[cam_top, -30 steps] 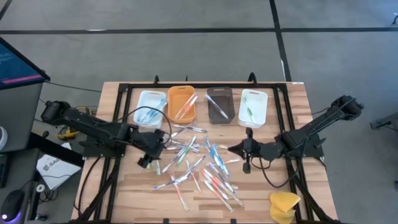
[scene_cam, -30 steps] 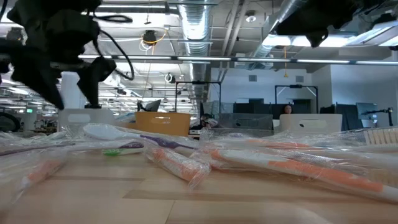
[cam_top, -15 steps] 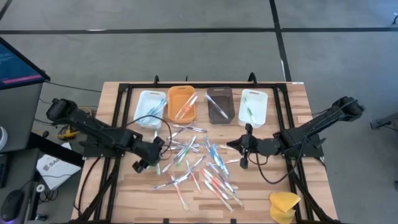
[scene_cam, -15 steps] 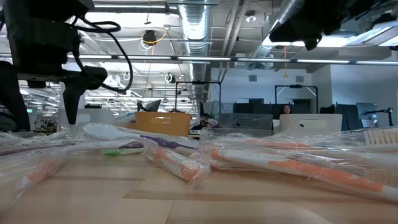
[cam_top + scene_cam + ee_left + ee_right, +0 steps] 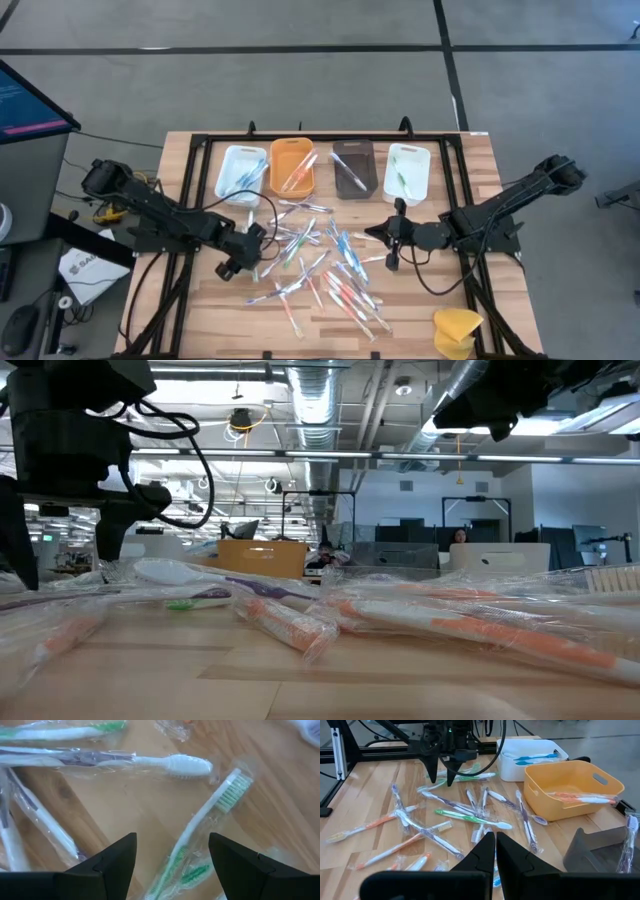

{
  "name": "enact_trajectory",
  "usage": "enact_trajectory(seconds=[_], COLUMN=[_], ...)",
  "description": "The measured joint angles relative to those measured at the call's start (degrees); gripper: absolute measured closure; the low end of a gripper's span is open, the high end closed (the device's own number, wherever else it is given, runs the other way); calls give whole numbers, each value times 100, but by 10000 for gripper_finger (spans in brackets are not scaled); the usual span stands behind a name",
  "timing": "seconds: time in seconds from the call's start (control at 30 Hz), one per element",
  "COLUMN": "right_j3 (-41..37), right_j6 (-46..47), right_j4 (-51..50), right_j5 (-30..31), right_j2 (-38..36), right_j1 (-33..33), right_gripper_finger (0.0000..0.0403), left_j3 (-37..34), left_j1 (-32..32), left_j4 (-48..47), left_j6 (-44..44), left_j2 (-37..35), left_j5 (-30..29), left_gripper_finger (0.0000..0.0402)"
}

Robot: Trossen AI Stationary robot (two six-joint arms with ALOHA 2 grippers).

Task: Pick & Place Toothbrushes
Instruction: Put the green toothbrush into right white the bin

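the wooden table (image 5: 470, 160) fills the lower middle of the high view, with a row of four trays along its upper edge, white tray (image 5: 240, 172), orange tray (image 5: 292, 167), brown tray (image 5: 352, 168) and a second white tray (image 5: 407, 172), each holding at least one brush. the toothbrushes (image 5: 320, 265) lie scattered in clear wrappers across the centre of the frame below the trays, and a yellow lump (image 5: 457, 330) sits at the lower right. the left gripper (image 5: 234, 262) hangs at the left edge of the pile with its fingers spread wide over a green-bristled brush (image 5: 200, 835) and holding nothing, while the right gripper (image 5: 391, 245) waits at the pile's right edge with its fingers pressed together, empty.
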Motion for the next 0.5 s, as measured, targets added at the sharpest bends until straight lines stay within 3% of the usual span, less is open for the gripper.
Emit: enact_trajectory(seconds=[0.5], right_j3=[0], right_j6=[3], right_j4=[-12], right_j5=[0], right_j2=[0], right_j1=[-2], right_gripper_finger=[392], left_j3=[-11], left_j1=[4], left_j4=[71], left_j6=[-270], left_j2=[-223], left_j5=[-3], left_gripper_finger=[160])
